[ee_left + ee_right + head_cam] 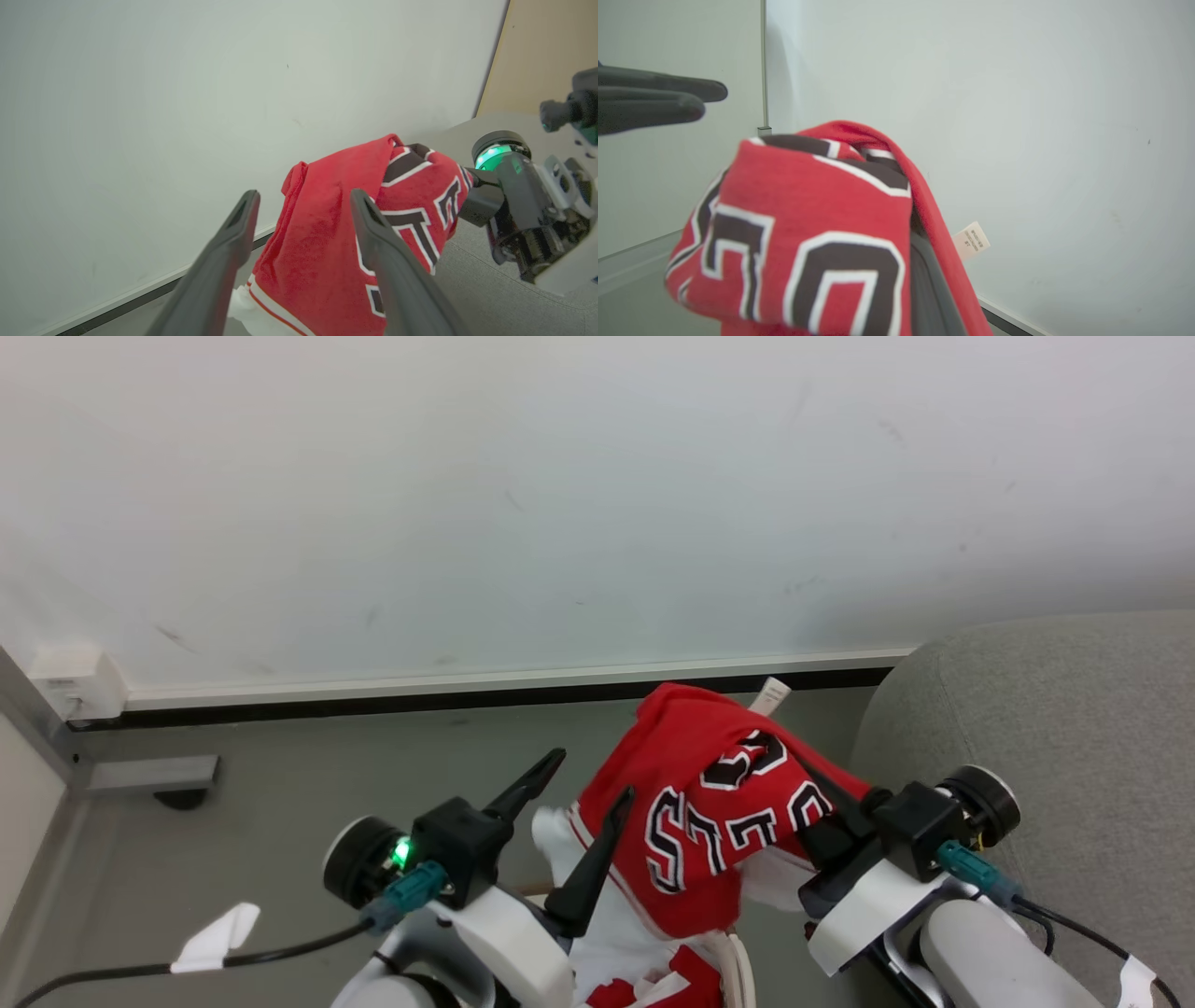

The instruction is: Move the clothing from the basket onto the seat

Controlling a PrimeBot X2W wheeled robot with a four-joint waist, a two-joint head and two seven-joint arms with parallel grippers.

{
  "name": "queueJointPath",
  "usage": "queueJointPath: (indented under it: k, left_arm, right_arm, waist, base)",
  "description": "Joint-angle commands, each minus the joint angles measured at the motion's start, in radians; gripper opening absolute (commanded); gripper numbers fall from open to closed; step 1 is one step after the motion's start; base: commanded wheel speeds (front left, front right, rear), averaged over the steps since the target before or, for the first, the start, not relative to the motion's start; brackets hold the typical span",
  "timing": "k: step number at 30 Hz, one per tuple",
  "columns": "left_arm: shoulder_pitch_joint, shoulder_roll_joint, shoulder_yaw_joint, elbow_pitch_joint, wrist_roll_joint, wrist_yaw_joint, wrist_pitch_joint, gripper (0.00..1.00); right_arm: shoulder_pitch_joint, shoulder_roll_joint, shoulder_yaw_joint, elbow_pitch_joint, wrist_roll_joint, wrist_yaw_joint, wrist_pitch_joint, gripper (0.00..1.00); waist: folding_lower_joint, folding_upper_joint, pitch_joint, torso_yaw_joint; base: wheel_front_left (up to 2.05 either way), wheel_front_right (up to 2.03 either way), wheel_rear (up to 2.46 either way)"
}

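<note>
The right tool is clamped on the red lettered garment. The garment drapes over its 2 fingers and hangs off them in the air, and a white tag pokes out past the tips. The left tool has its 2 fingers spread apart and holds nothing, with the garment just beside its right finger. The grey seat lies close on the right tool's outer side. Below both tools, the basket holds more red cloth.

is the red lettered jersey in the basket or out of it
Out: the jersey hangs bunched from the right end effector, raised before the wall, beside the seat but not on it.
</note>
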Motion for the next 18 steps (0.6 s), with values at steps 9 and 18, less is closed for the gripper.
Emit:
queueJointPath:
  k: [9,18]
  left_arm:
    - [0.024,-0.007,-0.029,0.082,0.023,0.004,-0.074,1.00]
    - [0.001,-0.014,-0.041,0.122,0.016,0.002,-0.106,1.00]
  right_arm:
    - [0.017,-0.032,-0.073,-0.033,-0.026,-0.002,0.000,0.00]
    - [0.012,-0.052,-0.109,-0.052,-0.043,-0.002,0.000,0.00]
  waist:
    - [-0.0001,-0.0001,0.025,-0.091]
    - [-0.0001,-0.0001,0.050,-0.216]
  base:
    - [0.00,0.00,0.00]
    - [0.00,0.00,0.00]
